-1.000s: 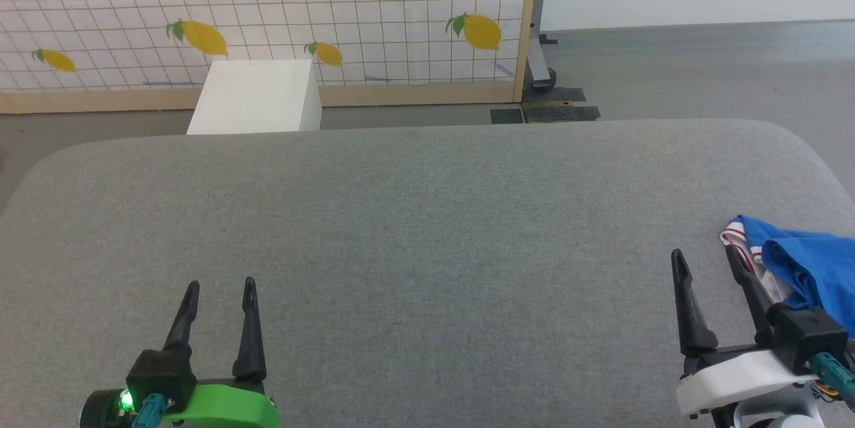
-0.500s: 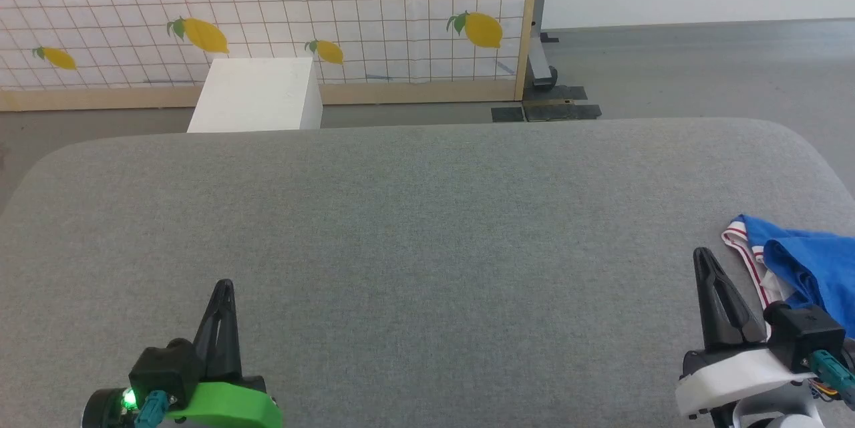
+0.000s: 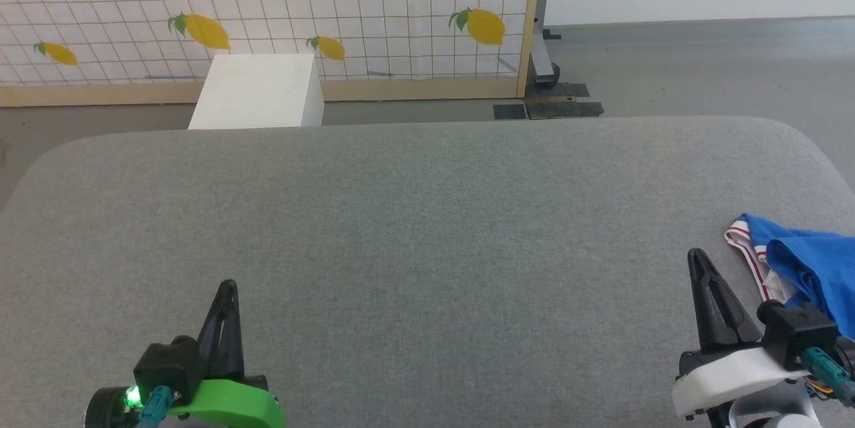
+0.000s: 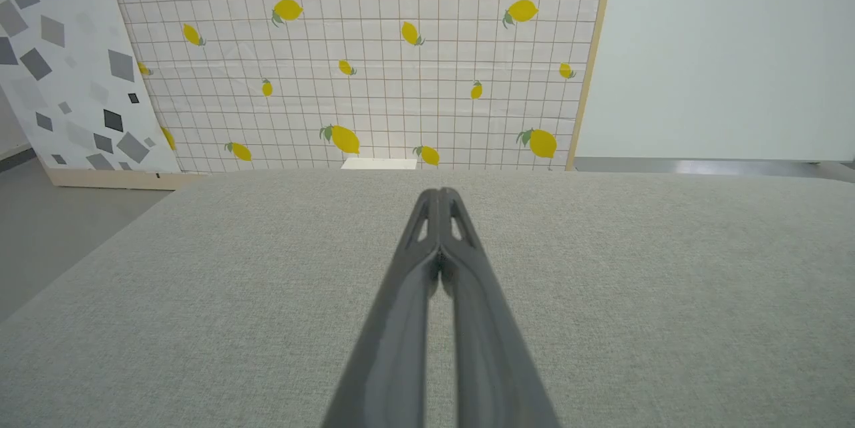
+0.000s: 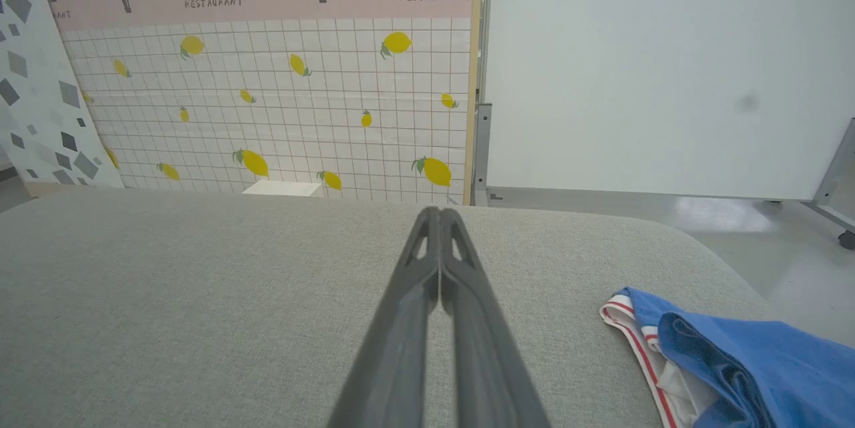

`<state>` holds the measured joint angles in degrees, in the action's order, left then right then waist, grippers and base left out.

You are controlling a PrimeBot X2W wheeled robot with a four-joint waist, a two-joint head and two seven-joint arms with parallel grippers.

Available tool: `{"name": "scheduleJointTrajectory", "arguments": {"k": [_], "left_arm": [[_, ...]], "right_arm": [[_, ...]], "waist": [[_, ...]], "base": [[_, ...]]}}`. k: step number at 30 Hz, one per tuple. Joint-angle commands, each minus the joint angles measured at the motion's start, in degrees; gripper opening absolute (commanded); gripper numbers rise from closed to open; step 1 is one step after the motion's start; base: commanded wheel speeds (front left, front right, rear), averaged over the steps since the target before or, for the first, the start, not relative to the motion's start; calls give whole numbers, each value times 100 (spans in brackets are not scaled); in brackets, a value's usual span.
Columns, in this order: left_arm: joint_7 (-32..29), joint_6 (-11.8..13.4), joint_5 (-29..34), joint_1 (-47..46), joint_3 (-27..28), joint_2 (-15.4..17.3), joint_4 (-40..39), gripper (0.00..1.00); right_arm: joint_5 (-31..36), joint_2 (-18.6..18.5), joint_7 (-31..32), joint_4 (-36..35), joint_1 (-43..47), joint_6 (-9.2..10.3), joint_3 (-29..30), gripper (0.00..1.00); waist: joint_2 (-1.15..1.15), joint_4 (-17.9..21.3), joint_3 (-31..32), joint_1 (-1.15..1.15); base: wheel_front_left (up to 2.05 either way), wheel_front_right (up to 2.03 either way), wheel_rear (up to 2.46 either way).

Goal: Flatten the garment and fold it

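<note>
**Blue jersey heaped beside the right claw**

Royal-blue knit, the garment (image 3: 811,261) lay crumpled at the right edge of the grey, felt-like tabletop (image 3: 427,214), with its red-and-white striped trim facing the centre. The heap showed no readable long axis. It sat just right of the right claw (image 3: 696,254) and well apart from the left claw (image 3: 228,284). Both claws were pinched fully together, holding nothing.

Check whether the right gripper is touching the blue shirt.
Apart. The right wrist view shows bare grey surface between the shut right gripper and the shirt.
</note>
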<state>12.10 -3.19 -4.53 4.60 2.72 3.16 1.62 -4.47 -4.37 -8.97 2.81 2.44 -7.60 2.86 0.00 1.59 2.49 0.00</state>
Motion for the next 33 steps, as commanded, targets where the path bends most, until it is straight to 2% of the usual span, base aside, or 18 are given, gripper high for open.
{"name": "scheduleJointTrajectory", "arguments": {"k": [1,33], "left_arm": [[-35,42,72,-82,-14,-6,-15,0],[-408,130,193,-202,-96,-13,-62,0]], "right_arm": [[42,27,38,-43,-46,2,-14,0],[170,66,311,-118,-109,5,-100,0]], "waist": [[0,-2,-3,0],[0,-52,-81,0]], "base": [[0,0,0],[0,0,0]]}}
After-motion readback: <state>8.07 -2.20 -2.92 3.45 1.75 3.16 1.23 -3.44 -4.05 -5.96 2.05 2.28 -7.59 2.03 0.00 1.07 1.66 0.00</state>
